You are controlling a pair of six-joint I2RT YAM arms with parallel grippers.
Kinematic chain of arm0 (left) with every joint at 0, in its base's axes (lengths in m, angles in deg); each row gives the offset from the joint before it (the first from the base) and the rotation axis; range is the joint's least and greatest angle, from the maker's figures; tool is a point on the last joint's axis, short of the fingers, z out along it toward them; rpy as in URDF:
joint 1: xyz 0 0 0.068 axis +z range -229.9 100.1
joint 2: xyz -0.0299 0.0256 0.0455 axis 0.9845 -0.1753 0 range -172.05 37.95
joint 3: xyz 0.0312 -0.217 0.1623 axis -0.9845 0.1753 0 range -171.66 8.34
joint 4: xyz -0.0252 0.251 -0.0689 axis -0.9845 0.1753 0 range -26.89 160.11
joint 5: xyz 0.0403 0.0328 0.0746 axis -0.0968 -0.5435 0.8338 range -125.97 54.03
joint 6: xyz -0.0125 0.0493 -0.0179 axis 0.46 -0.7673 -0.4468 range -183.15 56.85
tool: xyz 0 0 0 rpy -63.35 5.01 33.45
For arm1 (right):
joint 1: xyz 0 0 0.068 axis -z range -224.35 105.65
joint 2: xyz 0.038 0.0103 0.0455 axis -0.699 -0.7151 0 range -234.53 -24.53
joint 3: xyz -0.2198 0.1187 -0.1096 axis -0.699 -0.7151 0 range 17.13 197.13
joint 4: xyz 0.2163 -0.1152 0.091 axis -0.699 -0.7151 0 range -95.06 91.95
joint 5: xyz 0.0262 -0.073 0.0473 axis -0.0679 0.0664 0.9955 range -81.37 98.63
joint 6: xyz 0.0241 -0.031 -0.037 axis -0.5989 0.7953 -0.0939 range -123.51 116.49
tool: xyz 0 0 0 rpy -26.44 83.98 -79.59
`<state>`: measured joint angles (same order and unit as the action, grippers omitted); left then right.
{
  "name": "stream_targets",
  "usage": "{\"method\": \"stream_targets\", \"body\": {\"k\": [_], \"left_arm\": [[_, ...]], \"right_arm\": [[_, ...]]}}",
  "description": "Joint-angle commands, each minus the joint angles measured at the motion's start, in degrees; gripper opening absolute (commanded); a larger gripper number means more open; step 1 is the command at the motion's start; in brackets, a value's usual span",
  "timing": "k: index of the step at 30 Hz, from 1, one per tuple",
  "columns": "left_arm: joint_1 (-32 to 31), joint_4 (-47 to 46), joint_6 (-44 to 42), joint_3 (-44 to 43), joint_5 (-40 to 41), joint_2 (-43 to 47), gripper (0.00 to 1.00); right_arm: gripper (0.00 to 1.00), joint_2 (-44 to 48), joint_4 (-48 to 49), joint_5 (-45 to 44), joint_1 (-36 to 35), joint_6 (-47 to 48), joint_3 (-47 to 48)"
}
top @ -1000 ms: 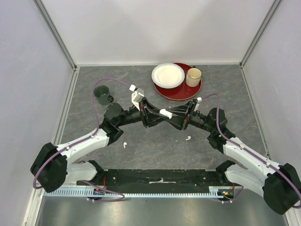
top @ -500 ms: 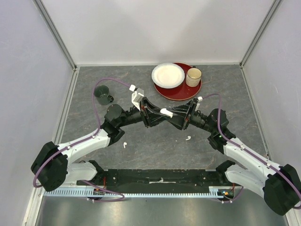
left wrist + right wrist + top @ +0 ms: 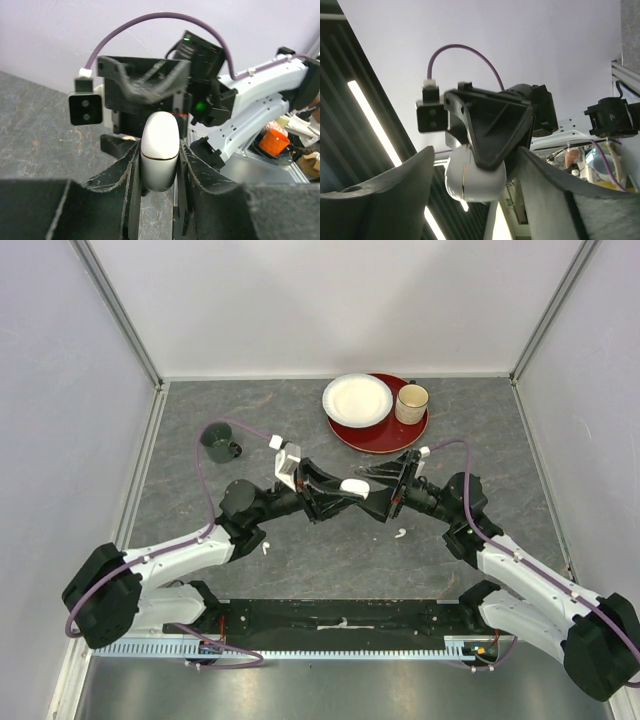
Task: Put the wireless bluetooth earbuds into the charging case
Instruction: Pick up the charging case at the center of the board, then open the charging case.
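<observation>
Over the last second my left wrist has swung a little toward the near edge, taking its load with it, and my right pincer (image 3: pixel 475 156) has spread wider. My left pincer (image 3: pixel 159 156) is clenched on the lower half of the white charging case (image 3: pixel 159 132), which stands upright between the fingers (image 3: pixel 131 165), well above the counter (image 3: pixel 330 540). The right pincer is released. Its fingers stand on either side of the case and I see no firm contact.

The case looks shut, with its seam running unbroken across the front. Nothing can go in until the lid is lifted, and that is where I expect trouble. The shell is smooth and rounded and I hold it only by its sides. If my right pincer closes off-centre or pulls at an angle, the case may twist or squirt out of my left grip and drop. Squeezing across the seam would hold the lid down instead of freeing it.

I can make out two earbuds on the counter, one (image 3: pixel 265 547) just beside my left forearm and one (image 3: pixel 400 533) near my right arm, both well apart from the case. A careless sweep of either arm could flick them away. The green mug (image 3: pixel 218 440) and the red plate (image 3: pixel 385 432) stand further back, out of my way.
</observation>
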<state>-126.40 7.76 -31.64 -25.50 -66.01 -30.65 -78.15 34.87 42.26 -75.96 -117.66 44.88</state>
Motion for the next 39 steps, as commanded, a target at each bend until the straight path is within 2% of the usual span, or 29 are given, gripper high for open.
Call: {"method": "stream_targets", "body": {"k": [1,6,9,10,12,13,14,16,17,19,24,33,39], "left_arm": [[-1.8,-13.5,-6.6,4.4,1.0,3.7,0.02],[-1.9,-13.6,-11.5,7.7,2.6,7.2,0.02],[-1.9,-13.5,-14.4,10.5,4.1,10.2,0.02],[-1.8,-12.3,-16.5,11.2,5.3,11.2,0.02],[-1.8,-10.4,-18.1,13.3,7.3,15.1,0.02],[-1.9,-9.5,-19.6,13.9,9.5,16.7,0.02],[-1.9,-6.7,-20.7,14.4,10.3,18.1,0.02],[-1.8,-2.6,-23.5,14.9,12.4,22.7,0.02],[-1.9,1.4,-24.4,15.0,13.0,24.1,0.02],[-1.8,4.7,-26.5,15.4,14.7,28.2,0.02],[-1.8,11.0,-28.4,15.7,16.8,33.1,0.02],[-1.8,9.9,-25.2,15.6,15.5,31.2,0.02],[-1.8,8.4,-23.2,15.3,13.2,29.4,0.02]], "right_arm": [[0.78,-0.9,0.4,0.5,-0.4,-0.9,1.1],[0.87,-1.7,-2.1,1.8,-0.3,3.5,4.2],[0.88,-1.1,-10.1,2.1,-0.3,12.4,8.8],[0.88,-1.0,-17.8,1.6,-0.3,21.0,10.8],[0.88,-1.5,-28.6,0.0,-0.2,31.2,18.9],[0.88,-1.6,-40.4,-3.2,-0.3,36.7,22.1],[0.88,-1.7,-46.0,-6.1,-0.3,46.8,24.9],[0.88,-1.4,-56.2,-11.5,-0.4,54.6,31.2],[0.88,-0.2,-57.6,-15.6,-0.4,60.4,32.2],[0.88,1.1,-58.8,-17.5,-0.7,65.2,33.6],[0.90,-1.6,-63.6,-16.6,-3.3,76.1,38.5],[0.88,-7.0,-66.1,-25.6,-18.3,82.5,44.8],[0.89,-8.0,-62.3,-28.6,-23.5,82.9,45.9]]}}
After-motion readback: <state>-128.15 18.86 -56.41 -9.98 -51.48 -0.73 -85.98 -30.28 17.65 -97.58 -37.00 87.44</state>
